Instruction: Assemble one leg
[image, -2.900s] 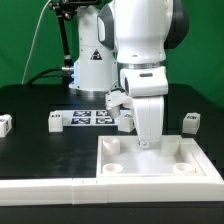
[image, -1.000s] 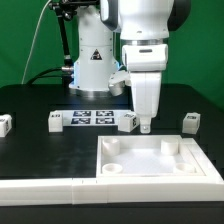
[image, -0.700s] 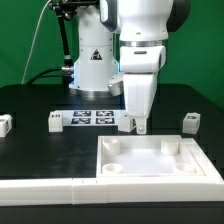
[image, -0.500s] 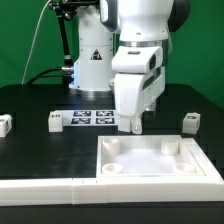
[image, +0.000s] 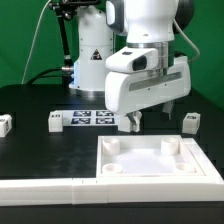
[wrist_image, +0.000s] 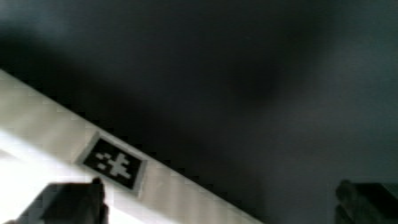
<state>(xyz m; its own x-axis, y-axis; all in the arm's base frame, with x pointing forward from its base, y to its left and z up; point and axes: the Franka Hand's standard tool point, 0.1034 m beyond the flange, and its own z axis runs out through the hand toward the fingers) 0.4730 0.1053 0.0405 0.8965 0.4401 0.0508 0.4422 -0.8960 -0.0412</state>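
Note:
Several small white legs with tags lie on the black table in the exterior view: one at the far left (image: 5, 124), one (image: 56, 121) beside the marker board (image: 90, 117), one at the right (image: 189, 121). Another leg (image: 127, 121) is partly hidden behind my gripper's finger. My gripper (image: 154, 117) hangs pointing down just above the table behind the white square panel (image: 150, 165), open and empty. In the wrist view the gripper (wrist_image: 221, 205) shows two dark fingertips (wrist_image: 71, 203) wide apart over black table. A white band with a tag (wrist_image: 116, 162) runs diagonally past one fingertip; I cannot tell what it is.
The panel has raised corner sockets (image: 111, 147). A white rail (image: 40, 186) runs along the front at the exterior view's left. The arm's base and a cable (image: 90, 60) stand behind the marker board.
The gripper lifted off the panel, moved back toward the leg next to the marker board, and the wrist has turned, but the hand still points down.

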